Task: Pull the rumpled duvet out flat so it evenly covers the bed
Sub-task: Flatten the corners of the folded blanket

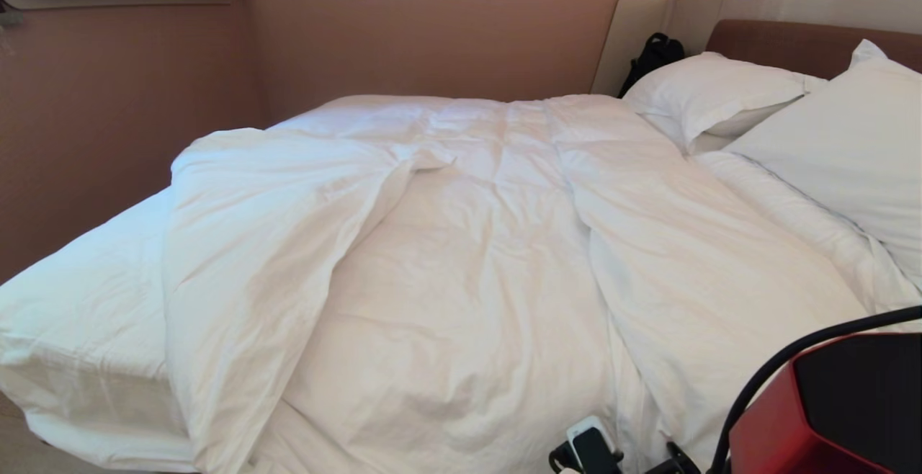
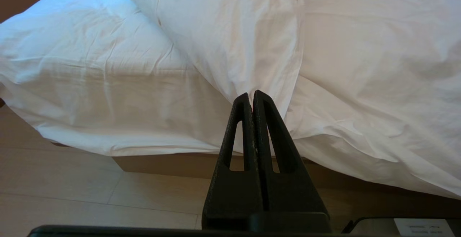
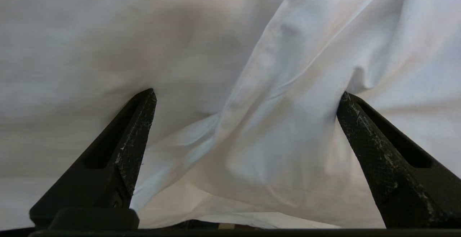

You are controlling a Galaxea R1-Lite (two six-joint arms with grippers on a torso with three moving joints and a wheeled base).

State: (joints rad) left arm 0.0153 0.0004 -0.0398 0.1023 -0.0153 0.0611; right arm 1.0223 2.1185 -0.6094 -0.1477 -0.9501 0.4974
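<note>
At the left, the left gripper (image 2: 253,96) hung off the bed's (image 1: 72,330) edge, its fingers (image 2: 245,121) pressed together on nothing. The rumpled duvet (image 1: 461,258) lay bunched across the mattress, one fold flopped back. At the right, the right gripper (image 3: 245,96) had its fingers (image 3: 138,121) spread wide against the duvet's hanging edge, beyond it two pillows (image 1: 720,92).

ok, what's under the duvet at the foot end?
Where the rumpled duvet stops short, bare fitted sheet shows over the bed's corner. Anything beneath the duvet is covered.

No legible text anywhere.
</note>
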